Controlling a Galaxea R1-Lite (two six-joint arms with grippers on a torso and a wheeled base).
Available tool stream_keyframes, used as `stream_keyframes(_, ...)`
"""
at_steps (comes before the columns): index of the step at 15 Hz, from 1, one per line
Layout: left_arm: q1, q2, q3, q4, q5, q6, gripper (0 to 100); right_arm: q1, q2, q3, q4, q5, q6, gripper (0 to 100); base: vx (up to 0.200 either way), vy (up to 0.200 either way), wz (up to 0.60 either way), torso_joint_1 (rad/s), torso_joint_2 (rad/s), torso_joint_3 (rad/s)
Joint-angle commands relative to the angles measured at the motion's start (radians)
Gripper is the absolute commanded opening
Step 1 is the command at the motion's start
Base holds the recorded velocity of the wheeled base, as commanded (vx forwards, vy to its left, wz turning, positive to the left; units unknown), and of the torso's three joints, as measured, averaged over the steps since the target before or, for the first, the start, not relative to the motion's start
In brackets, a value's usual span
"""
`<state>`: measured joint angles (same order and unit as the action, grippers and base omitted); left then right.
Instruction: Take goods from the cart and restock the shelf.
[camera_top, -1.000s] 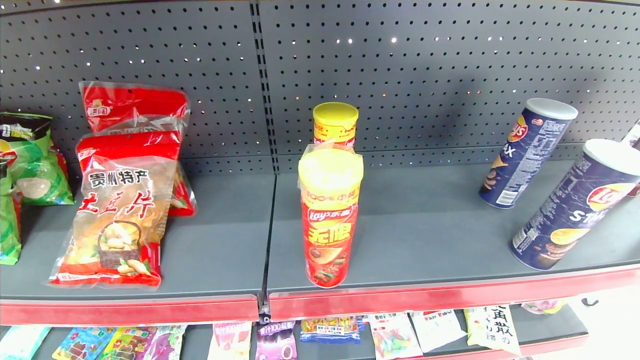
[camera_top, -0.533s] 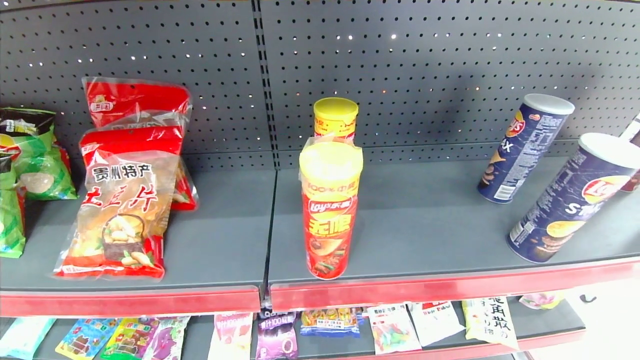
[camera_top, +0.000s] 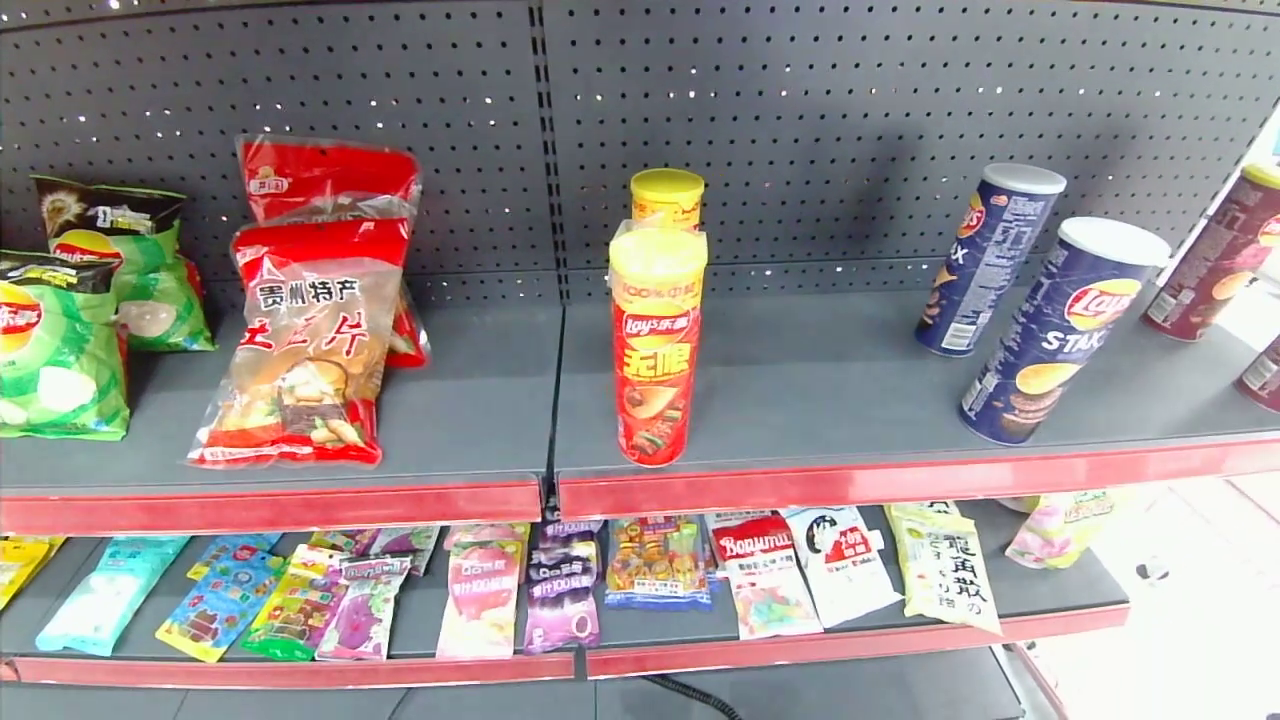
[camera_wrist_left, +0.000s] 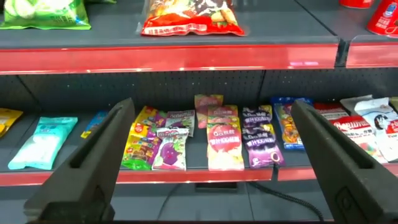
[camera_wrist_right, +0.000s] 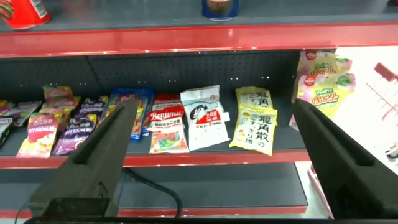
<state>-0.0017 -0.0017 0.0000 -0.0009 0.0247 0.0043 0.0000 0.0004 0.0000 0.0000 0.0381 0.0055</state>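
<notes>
Over the last second the whole head view has shifted. The upper shelf (camera_top: 800, 400) now sits smaller in the picture and the lower shelf (camera_top: 1075, 598) of candy packets has come into sight. That means the camera drew back or tilted, while the red chip canister (camera_top: 655, 345) and its neighbours stayed put. The robot is probably turning away to fetch stock. The left gripper (camera_wrist_left: 208, 168) and right gripper (camera_wrist_right: 211, 162) both hang before the lower shelf, fingers spread wide and holding nothing. A faint red grid (camera_wrist_right: 384, 79) beside the shelf may be the cart.
</notes>
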Motion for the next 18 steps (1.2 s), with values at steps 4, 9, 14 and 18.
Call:
stream_keyframes(4, 0.0, 0.002, 0.0, -0.001, 0.0, 0.0, 100, 0.0, 0.0, 0.0, 0.0, 0.0, -0.001, 100, 0.0, -0.15, 0.0, 0.001, 0.0, 0.002)
stream_keyframes(9, 0.0, 0.002, 0.0, 0.001, 0.0, 0.0, 100, 0.0, 0.0, 0.0, 0.0, 0.0, -0.001, 100, 0.0, -0.2, 0.0, 0.01, 0.0, 0.002)
stream_keyframes(14, 0.0, 0.002, 0.0, 0.001, 0.0, 0.0, 100, 0.0, 0.0, 0.0, 0.0, 0.0, 0.001, 100, 0.0, -0.2, 0.0, 0.003, 0.0, 0.003)
stream_keyframes(18, 0.0, 0.002, 0.0, 0.001, 0.0, 0.0, 100, 0.0, 0.0, 0.0, 0.0, 0.0, 0.001, 100, 0.0, -0.2, 0.0, 0.002, 0.01, 0.004)
